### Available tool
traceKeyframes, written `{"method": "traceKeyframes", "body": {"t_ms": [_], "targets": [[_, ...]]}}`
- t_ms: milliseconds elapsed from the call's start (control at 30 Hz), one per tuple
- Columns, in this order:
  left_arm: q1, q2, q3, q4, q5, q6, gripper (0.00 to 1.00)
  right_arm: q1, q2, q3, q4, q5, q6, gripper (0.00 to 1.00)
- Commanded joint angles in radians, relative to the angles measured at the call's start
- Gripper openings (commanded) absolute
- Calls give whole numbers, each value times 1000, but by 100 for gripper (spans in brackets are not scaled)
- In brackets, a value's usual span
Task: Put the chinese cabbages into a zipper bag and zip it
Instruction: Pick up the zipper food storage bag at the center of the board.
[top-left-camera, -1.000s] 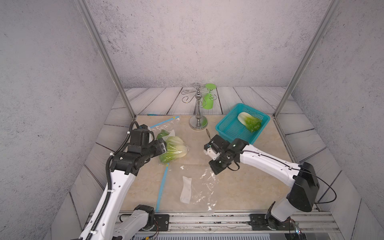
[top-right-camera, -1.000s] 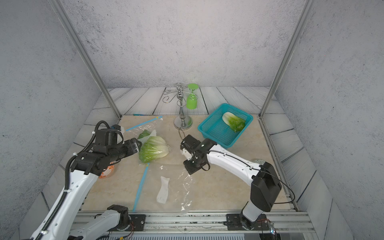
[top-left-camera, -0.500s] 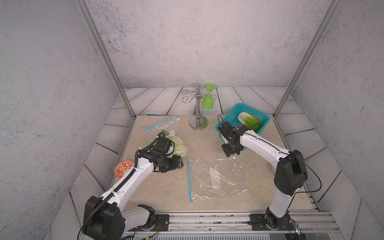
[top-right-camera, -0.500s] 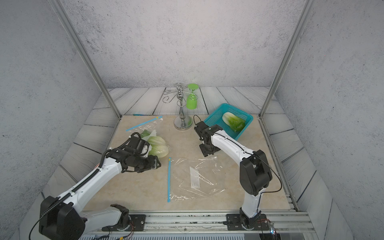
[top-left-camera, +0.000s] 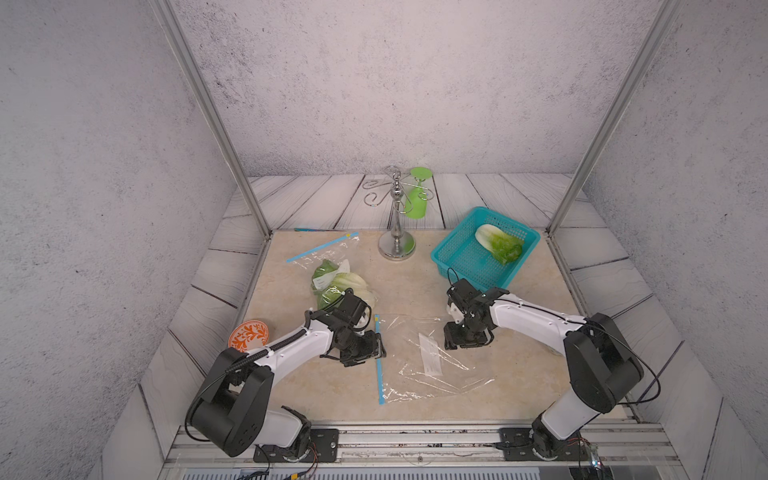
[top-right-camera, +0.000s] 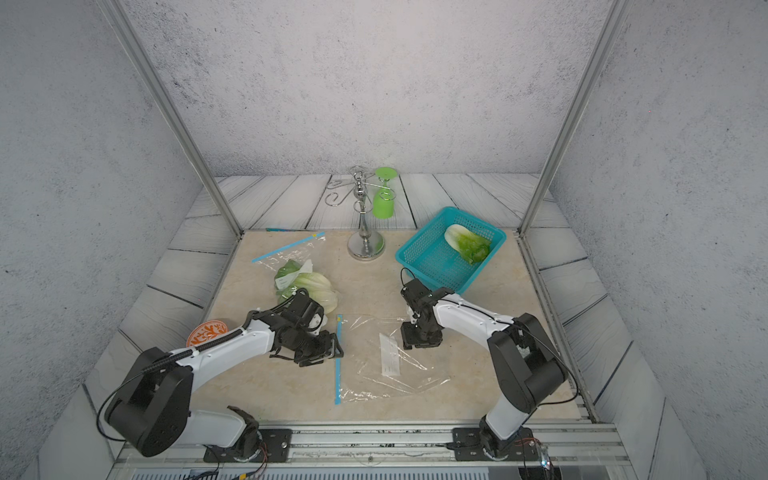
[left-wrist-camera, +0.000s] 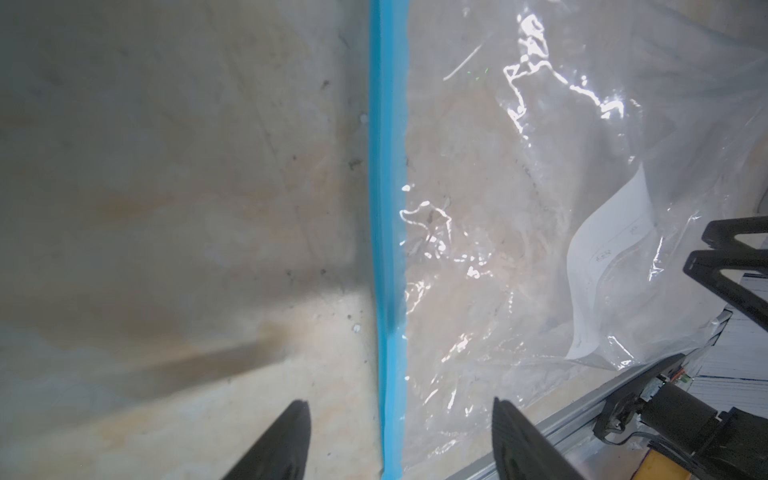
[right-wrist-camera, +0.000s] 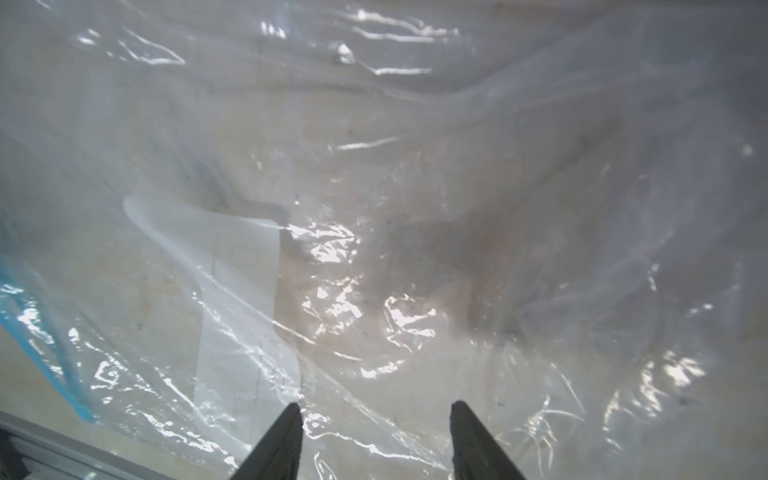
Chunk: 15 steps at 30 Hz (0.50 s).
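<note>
An empty clear zipper bag (top-left-camera: 432, 374) (top-right-camera: 390, 374) lies flat at the table's middle, its blue zip strip (top-left-camera: 379, 361) (left-wrist-camera: 386, 208) along its left edge. My left gripper (top-left-camera: 365, 353) (top-right-camera: 328, 349) (left-wrist-camera: 399, 402) hangs open just over that strip, one finger on each side of it. My right gripper (top-left-camera: 465, 338) (top-right-camera: 419, 338) (right-wrist-camera: 376, 404) stands open over the bag's far right part, with film and a white label beneath. Chinese cabbages (top-left-camera: 340, 282) (top-right-camera: 307, 284) lie in a second clear bag behind the left gripper. Another cabbage (top-left-camera: 498, 243) (top-right-camera: 467, 245) lies in the teal basket (top-left-camera: 457, 257).
A chrome goblet stand (top-left-camera: 397, 245) with a green goblet (top-left-camera: 417, 199) stands at the back centre. An orange patterned dish (top-left-camera: 248, 336) sits by the left arm. The metal rail (top-left-camera: 415, 436) runs along the front edge. A white label (right-wrist-camera: 237, 270) shows inside the empty bag.
The left gripper left the bag of cabbages lying on the table and came over the empty bag's blue strip. The right gripper opened, went toward the basket, then came back above the empty bag.
</note>
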Motion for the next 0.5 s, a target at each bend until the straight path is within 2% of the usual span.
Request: {"method": "traceKeyframes", "body": {"t_ms": [0, 467], "targets": [[-23, 47, -25, 100, 32, -55, 68, -3, 51, -6, 65, -40, 26, 58], [-53, 27, -23, 161, 69, -84, 43, -17, 117, -33, 121, -81, 38, 58]]}}
